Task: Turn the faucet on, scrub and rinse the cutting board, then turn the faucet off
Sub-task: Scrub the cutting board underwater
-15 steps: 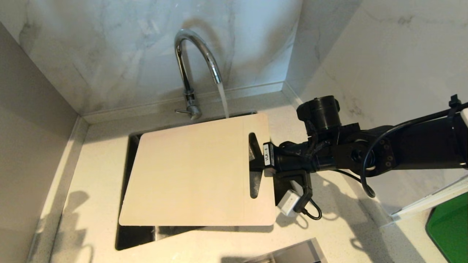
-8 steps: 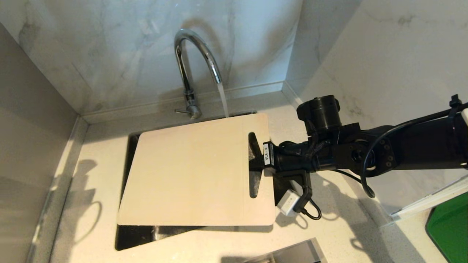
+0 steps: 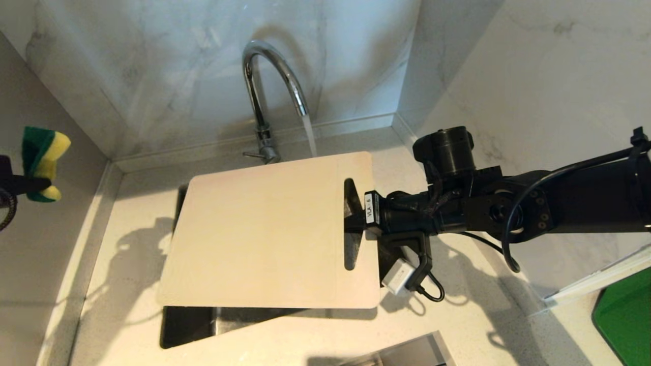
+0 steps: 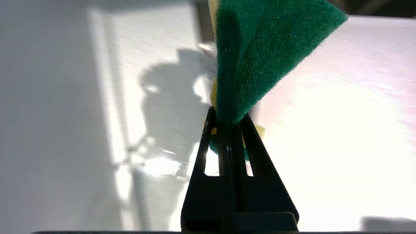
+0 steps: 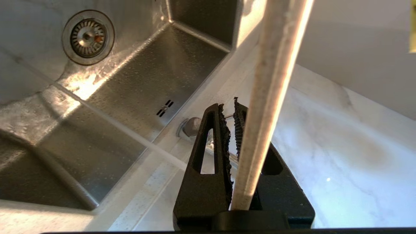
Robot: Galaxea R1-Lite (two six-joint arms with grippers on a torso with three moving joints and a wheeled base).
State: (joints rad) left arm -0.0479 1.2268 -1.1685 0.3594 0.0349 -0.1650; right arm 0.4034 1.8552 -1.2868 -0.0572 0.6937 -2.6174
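The cutting board (image 3: 264,234) is held flat above the sink (image 3: 185,325), its slotted handle end clamped between the jaws of the right gripper (image 3: 356,221), which reaches in from the right. Water is seen running from the faucet (image 3: 269,81) past the board's far edge. At the far left, over the worktop (image 3: 122,284) edge, the green-and-yellow sponge (image 3: 43,162) is pinched in the closed jaws of the left gripper (image 4: 227,123).

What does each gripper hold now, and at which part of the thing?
The right gripper holds the cutting board by its handle end, at the slot. The left gripper pinches the sponge across its body, with sponge sticking out on both sides of the fingers.
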